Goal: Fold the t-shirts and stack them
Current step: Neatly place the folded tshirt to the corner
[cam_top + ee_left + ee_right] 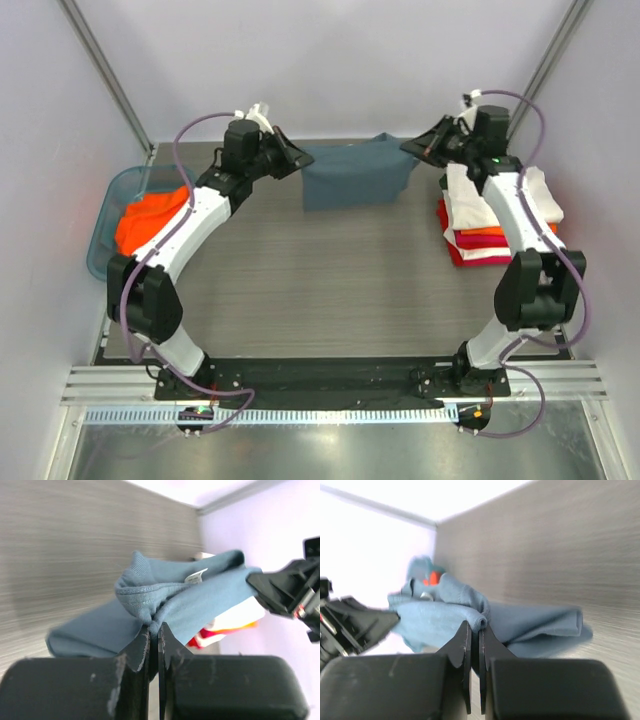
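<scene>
Above the grey wood-grain bench (330, 290) hangs the slate blue-grey cotton t-shirt (355, 175), just beside the folded white, orange and red stack (480, 228), stretched between my left pincer (297, 160) and right pincer (411, 148), both clenched on its edge. Mid-fold, I judge; next, lower evenly. The left wrist view shows its white neck label (196, 576).

Grey wood-grain table (320, 285). Above it: blue-grey shirt (352, 178) at the far middle, lower part hanging in the air; on it: stack of folded shirts (460, 210) at the right edge, red at bottom, white on top; teal basket (100, 240) at the left edge, orange shirt (145, 220) inside.
</scene>
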Controlling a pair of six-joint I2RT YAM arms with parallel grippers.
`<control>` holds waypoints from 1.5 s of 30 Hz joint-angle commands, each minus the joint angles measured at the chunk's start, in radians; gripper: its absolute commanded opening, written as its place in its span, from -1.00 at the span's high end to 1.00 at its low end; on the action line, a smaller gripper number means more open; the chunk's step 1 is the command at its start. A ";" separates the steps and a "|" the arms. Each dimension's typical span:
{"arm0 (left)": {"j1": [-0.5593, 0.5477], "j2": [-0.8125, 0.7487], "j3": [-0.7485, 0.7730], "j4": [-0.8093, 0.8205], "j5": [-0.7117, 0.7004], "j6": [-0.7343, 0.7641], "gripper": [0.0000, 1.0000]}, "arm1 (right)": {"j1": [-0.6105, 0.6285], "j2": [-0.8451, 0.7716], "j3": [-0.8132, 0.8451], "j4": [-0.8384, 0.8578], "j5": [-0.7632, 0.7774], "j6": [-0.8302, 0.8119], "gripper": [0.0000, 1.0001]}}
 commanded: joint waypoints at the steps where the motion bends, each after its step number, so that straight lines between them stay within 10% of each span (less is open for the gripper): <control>1: -0.067 -0.074 0.097 -0.008 -0.078 -0.009 1.00 | -0.129 -0.136 0.006 -0.026 -0.012 0.061 0.97; 18: -0.561 0.181 0.543 0.023 -0.329 0.047 0.99 | -0.535 -0.413 0.098 -0.276 0.289 0.049 0.97; 29: -0.644 0.521 0.870 0.102 -0.400 0.054 1.00 | -0.617 -0.371 0.204 -0.353 0.671 -0.065 0.98; 45: -0.647 0.754 1.007 0.377 -0.453 0.055 0.99 | -0.671 -0.180 0.285 -0.338 0.677 -0.125 0.97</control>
